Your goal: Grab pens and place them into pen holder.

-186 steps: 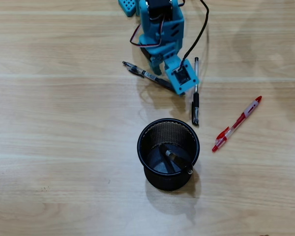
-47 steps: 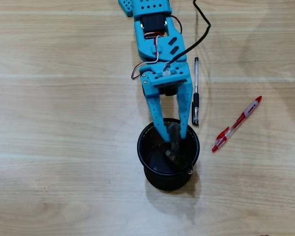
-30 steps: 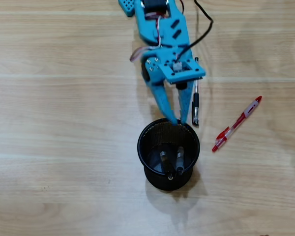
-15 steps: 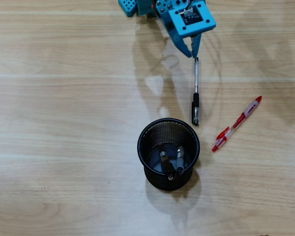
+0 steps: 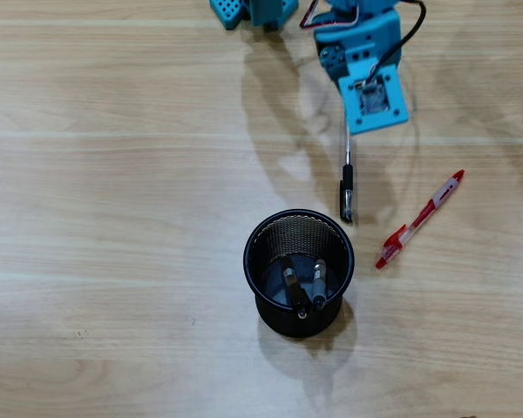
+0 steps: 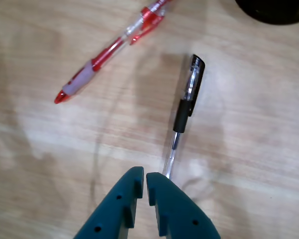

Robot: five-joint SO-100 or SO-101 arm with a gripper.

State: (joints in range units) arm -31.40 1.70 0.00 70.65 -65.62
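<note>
A wooden bench is carrying a black mesh pen holder, which is now holding two black pens leaning side by side inside it; six seconds ago it was holding only one, so a second pen has just been dropped in. Since then the blue arm has been pulling back from the holder and swinging toward the far edge of the overhead view, and it is now hanging over the tail end of a third black pen lying flat just beyond the holder's rim. A red pen is lying untouched a little to the right in that view. Judging from this, half the job is done and the black pen is likely next. In the wrist view the fingers are nearly pressed together, holding nothing, with the clear end of the black pen running under them. The fingers are hidden beneath the arm in the overhead view, and the holder is cut off at the wrist view's top edge.
</note>
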